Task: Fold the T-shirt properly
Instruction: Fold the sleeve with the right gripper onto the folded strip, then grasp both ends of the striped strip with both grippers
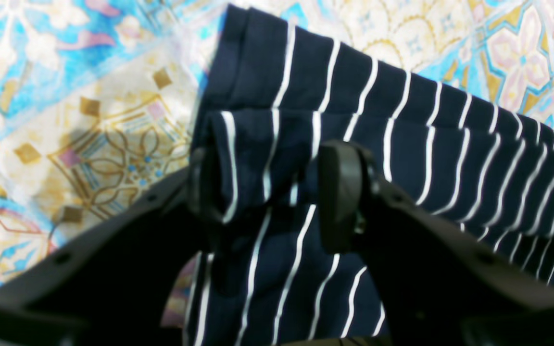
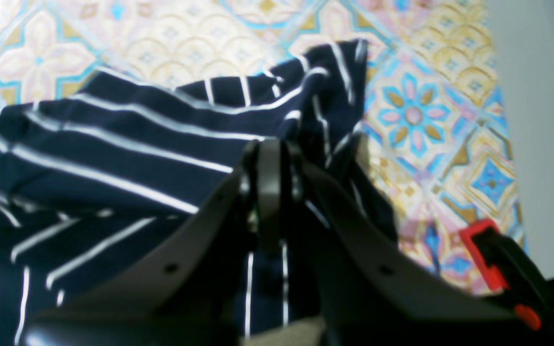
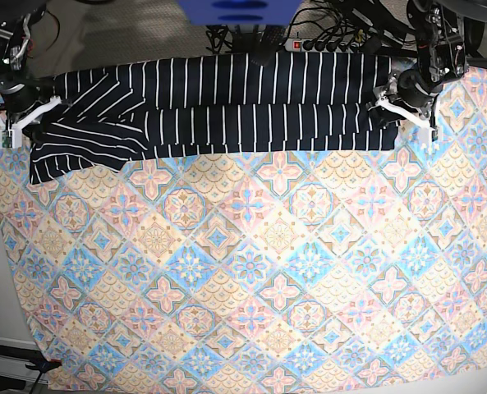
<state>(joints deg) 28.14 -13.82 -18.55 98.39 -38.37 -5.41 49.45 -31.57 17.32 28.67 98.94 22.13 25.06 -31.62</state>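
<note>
L gripper round T-shirt fold, R gripper likewise.

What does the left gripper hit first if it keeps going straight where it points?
Nothing new: the left gripper already has a rolled fold of the T-shirt between its fingers. Straight past that lies more striped shirt, then the patterned cloth under it. Depth is unclear, so that is a best guess.
</note>
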